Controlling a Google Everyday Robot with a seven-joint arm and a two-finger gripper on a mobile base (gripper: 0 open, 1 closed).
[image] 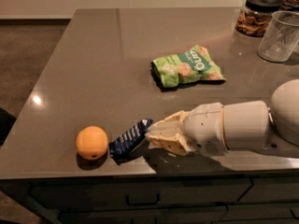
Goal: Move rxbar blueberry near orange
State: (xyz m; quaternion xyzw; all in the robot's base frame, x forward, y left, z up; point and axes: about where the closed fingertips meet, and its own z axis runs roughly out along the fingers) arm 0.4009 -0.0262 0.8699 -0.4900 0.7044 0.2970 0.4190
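Beyond the gripper toward the counter's back edge sit a green bag, two jars and a cup.

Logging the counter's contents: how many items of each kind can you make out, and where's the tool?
Fruit: 1, the orange.
Snack packs: 2, rxbar blueberry, green bag.
Containers: 3, two jars, cup.
Total: 6.
Tool touches the rxbar blueberry near the front edge.
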